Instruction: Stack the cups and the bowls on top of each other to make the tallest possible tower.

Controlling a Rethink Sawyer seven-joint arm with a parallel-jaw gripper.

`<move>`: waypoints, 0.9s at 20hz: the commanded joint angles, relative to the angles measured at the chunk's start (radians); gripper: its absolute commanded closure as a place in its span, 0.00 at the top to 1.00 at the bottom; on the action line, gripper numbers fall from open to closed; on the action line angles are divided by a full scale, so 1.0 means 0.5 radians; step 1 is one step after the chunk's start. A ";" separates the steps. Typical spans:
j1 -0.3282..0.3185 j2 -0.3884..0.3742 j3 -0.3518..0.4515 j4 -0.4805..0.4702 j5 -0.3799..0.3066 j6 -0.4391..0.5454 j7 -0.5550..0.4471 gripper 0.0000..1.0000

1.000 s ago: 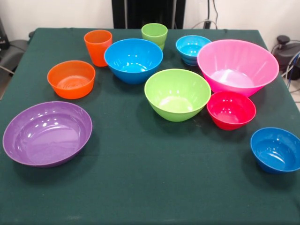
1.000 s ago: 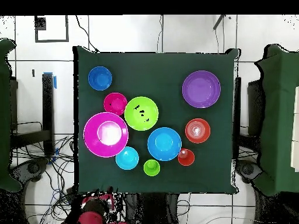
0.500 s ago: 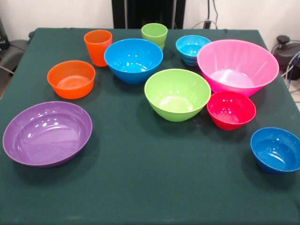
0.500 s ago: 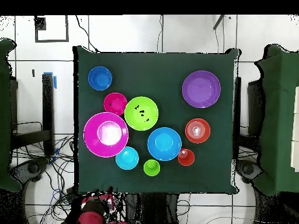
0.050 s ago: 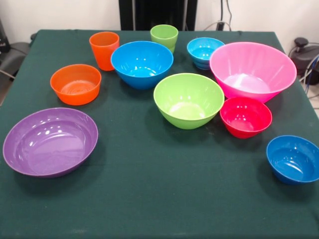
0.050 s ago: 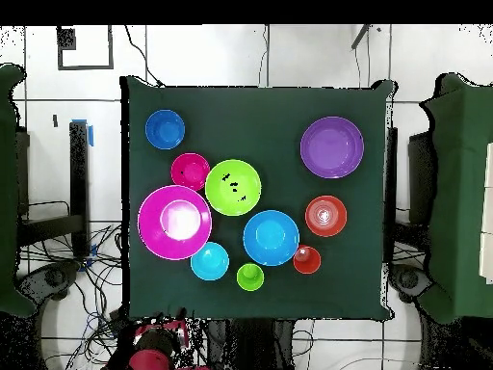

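Green cloth covers our surface [image 5: 149,199]. Lower left we see the purple bowl [image 5: 50,142], lower right a blue bowl [image 5: 294,159]; behind, the lime bowl [image 5: 188,99], then cups [image 5: 104,50] at the top. Nothing is stacked. We see no tool.

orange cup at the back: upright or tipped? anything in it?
Upright and empty. The orange cup stands on its base on the table with its mouth facing up; its inside shows only orange plastic. Nothing is stacked on it.
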 commanded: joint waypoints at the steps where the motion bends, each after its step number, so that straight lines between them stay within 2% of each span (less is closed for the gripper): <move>1: 0.002 0.040 0.022 -0.010 -0.119 0.134 0.160 1.00; 18: -0.003 0.027 0.045 0.018 -0.092 0.143 0.152 1.00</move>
